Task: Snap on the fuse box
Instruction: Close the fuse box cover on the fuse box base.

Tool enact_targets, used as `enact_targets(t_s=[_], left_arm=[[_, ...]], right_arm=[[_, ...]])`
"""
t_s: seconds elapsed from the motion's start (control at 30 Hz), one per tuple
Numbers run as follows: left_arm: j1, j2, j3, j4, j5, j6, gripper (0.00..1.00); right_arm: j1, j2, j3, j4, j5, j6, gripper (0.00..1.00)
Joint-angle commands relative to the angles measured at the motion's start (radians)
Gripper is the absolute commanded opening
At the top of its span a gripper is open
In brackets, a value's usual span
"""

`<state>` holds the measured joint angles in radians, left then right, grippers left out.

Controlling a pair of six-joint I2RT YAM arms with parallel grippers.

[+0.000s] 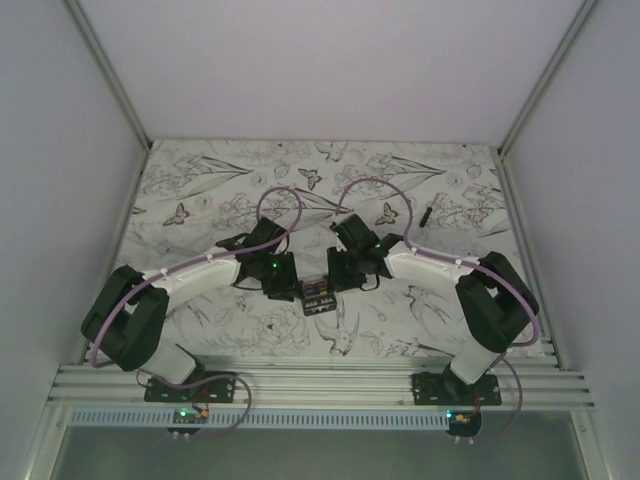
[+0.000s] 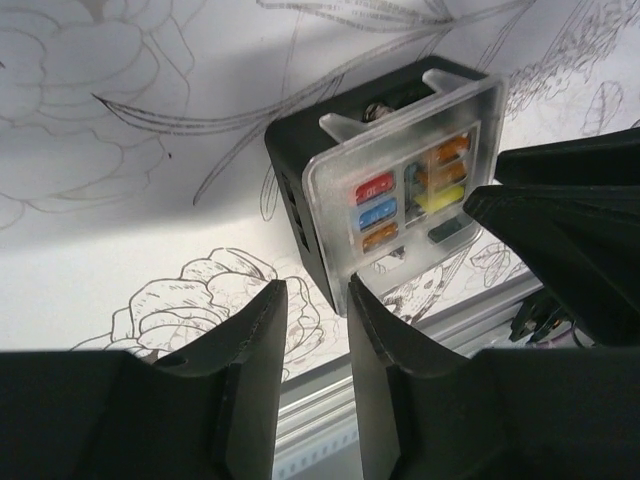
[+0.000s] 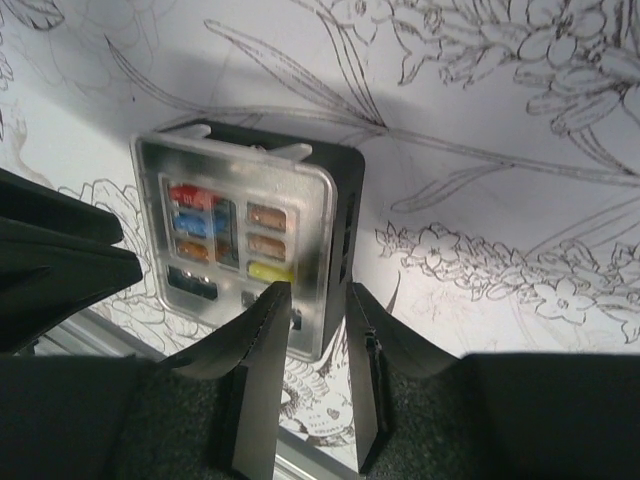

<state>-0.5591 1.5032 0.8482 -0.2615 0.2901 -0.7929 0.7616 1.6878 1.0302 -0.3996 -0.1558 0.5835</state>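
Note:
The fuse box lies on the patterned mat between both grippers. It is a black box with a clear lid over red, blue, orange and yellow fuses. In the left wrist view the fuse box lies just beyond my left gripper, whose jaws stand a little apart with nothing between them; the right finger's tip is at the lid's near corner. In the right wrist view my right gripper hovers over the near right corner of the fuse box, jaws narrowly apart, one finger over the lid and one beside the black wall.
A thin black stick-like piece lies on the mat at the back right. The aluminium rail runs along the near edge. The right gripper's body shows at the right of the left wrist view. White walls enclose the mat.

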Motion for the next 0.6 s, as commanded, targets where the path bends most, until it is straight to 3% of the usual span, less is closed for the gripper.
enact_targets(t_s=[0.0,0.57], left_arm=[[-0.031,-0.011,-0.032,-0.036,0.023,-0.014,0.34],[-0.081,0.065,-0.008,-0.033,0.018,-0.021,0.26]], right_arm=[[0.005,-0.047,-0.034,0.012,-0.03,0.01,0.36],[0.018,-0.048,-0.085,0.018,-0.071,0.015,0.32]])
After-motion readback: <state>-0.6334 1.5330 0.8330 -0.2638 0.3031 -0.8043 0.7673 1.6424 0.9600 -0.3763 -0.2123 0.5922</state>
